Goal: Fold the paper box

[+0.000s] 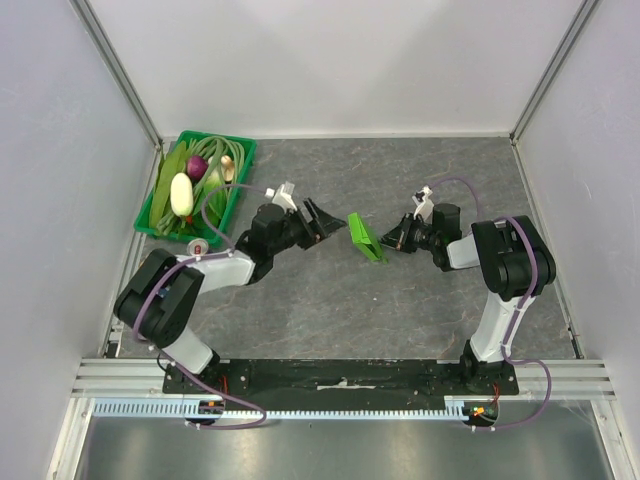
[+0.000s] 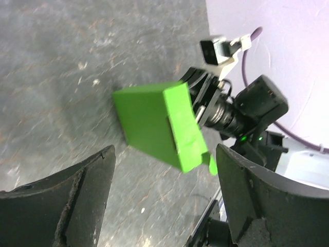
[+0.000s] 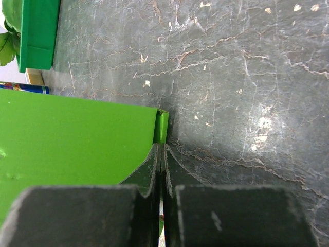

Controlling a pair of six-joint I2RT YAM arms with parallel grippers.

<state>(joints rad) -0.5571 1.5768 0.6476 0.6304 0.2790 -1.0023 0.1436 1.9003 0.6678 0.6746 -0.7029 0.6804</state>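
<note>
Pinching a thin flap of the box (image 1: 365, 237), the right gripper (image 1: 390, 242) has its jaws pressed together with the card edge between them. The right wrist view shows the two dark fingers (image 3: 216, 216) meeting on that flap. The box is bright lime-green card, partly folded into a boxy shape and tilted. One lower edge is at the grey table (image 1: 300, 300); whether it touches, I cannot tell. It sits well to the right of the green crate (image 1: 195, 185), near the middle of the table.

The left gripper (image 1: 322, 222) is between the crate and the box, just beside the box and apart from it. Its jaws are wide and hold nothing. In the left wrist view its fingers (image 2: 77, 206) frame the box from either side with clear gaps.

The right gripper is on the side of the box away from the crate. The crate holds vegetables (image 1: 182, 193), among them a white one and green pods.
</note>
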